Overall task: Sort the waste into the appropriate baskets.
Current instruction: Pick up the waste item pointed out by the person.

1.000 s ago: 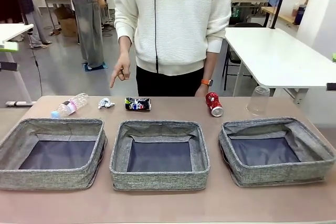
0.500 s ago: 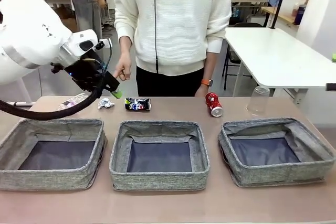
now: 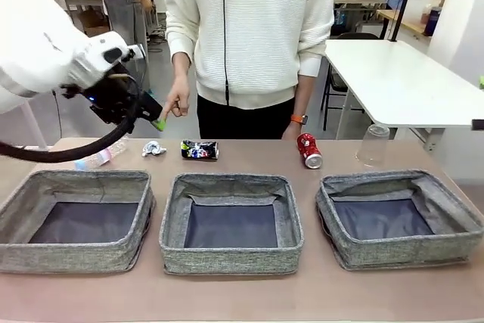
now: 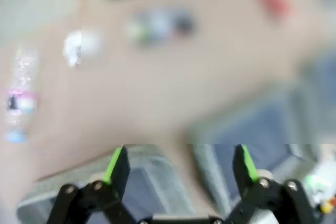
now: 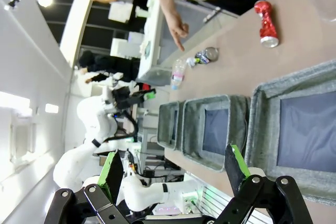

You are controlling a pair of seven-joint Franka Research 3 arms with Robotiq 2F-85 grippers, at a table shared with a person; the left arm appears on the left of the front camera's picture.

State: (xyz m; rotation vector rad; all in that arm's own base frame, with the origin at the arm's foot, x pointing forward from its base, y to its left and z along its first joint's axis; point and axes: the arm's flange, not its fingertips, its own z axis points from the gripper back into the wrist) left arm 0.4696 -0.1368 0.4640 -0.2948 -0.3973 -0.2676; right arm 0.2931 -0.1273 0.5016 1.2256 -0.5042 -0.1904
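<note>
Item: small white paper wad [image 3: 153, 148], at the far edge of the desk [image 3: 242, 296], left of middle, between the clear plastic bottle [image 3: 98, 154] and the dark can [image 3: 199, 150]. Your left pincer [image 3: 157, 122] hovers almost directly above it, jaws apart, empty. Right pincer [image 5: 173, 169], likewise apart, sits well away; left is your nearer arm.

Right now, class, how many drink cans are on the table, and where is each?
2. The dark printed can lies on its side beyond the middle basket; the red can lies beyond the gap between the middle basket and the right basket. None looks hidden.
</note>
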